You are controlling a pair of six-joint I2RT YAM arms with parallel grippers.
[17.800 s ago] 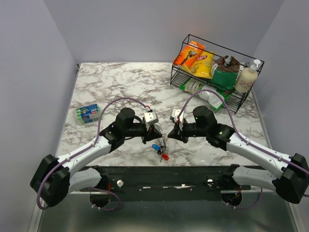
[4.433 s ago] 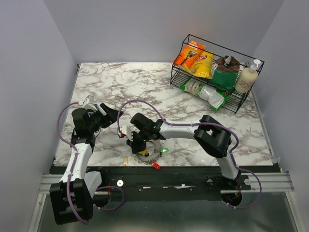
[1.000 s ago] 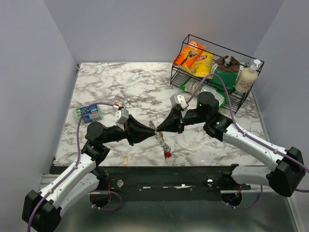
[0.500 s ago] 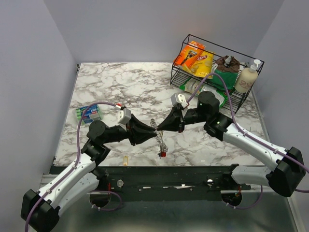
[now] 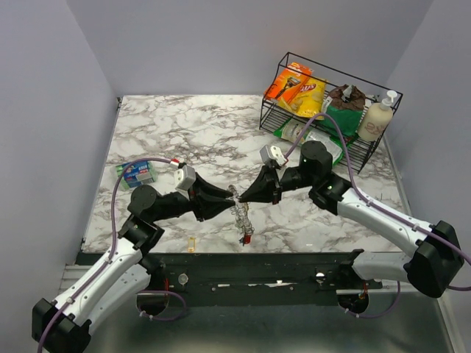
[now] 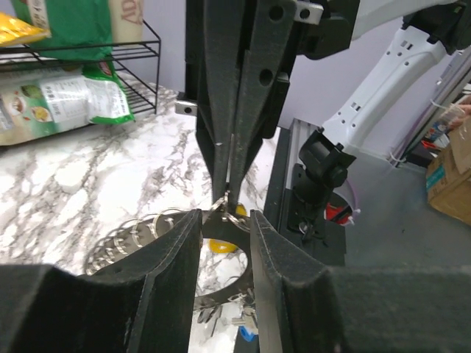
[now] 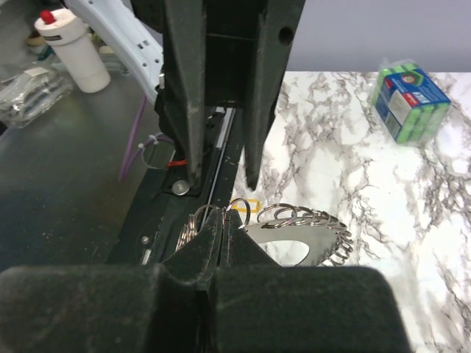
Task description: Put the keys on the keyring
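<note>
- silvery, beaded keyring [image 5: 238, 212] hangs in the air over the marble table [image 5: 184, 132], near the front edge, between the two gripper tips.
- right gripper [image 5: 241, 197]: fingers pressed together, pinching the keyring at its top; its wrist view shows the coils fanned out just past the tips.
- left gripper [image 5: 227, 197]: fingers spread, standing on either side of the pinched loop. whether they touch the loop i cannot tell.
- the two grippers point at each other, tips almost meeting.
- keys [image 5: 246, 235] dangle from the keyring's low end, with a red key [image 5: 249, 240] lowest.
- a blue key [image 6: 246, 332] shows under the ring in the left wrist view.
- a small yellow bit [image 5: 191, 244] lies on the table, left of the keyring; too small to tell what it is.
- sponge pack [image 5: 135, 173] sits at the table's left; wire rack [image 5: 274, 118] at the far right.
</note>
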